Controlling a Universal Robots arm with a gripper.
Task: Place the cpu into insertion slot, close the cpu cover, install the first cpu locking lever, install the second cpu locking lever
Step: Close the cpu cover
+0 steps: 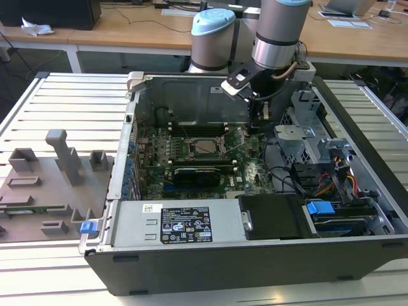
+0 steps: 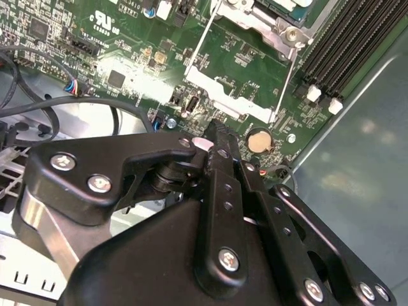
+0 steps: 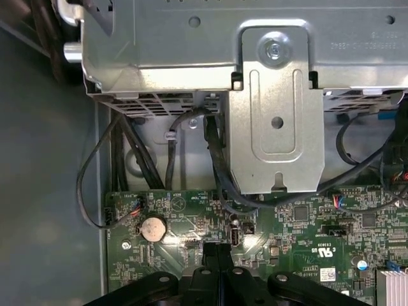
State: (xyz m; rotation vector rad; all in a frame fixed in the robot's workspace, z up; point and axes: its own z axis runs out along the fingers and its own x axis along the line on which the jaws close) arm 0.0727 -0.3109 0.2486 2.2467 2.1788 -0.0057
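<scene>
Silver-grey metal marks the chip (image 1: 205,146), which lies flat in the socket (image 2: 264,18) in the middle of the green board (image 1: 255,172). Rising from the socket's edge on the exterior view's right is the cover (image 2: 223,92), a thin silver frame. It is tilted up and open, and the board shows through its window.

My pincer (image 1: 263,113) hangs over the board on that same side of the socket, past the raised cover and well apart from the chip. In both wrist views my two black fingers (image 3: 209,255) are pressed together tip to tip, and I see nothing between them. In the second wrist view the tip stands just beside the cover's free edge; whether it touches I cannot tell.

A round coin battery (image 3: 153,227) sits on the board near the tip, farther from the socket than the cover is. Black memory strips (image 2: 344,44) run alongside the socket. Beyond my pincer, on the side away from the socket, a grey metal drive cage (image 3: 274,121) stands with black cables (image 3: 127,159) running under it to the board's edge.
</scene>
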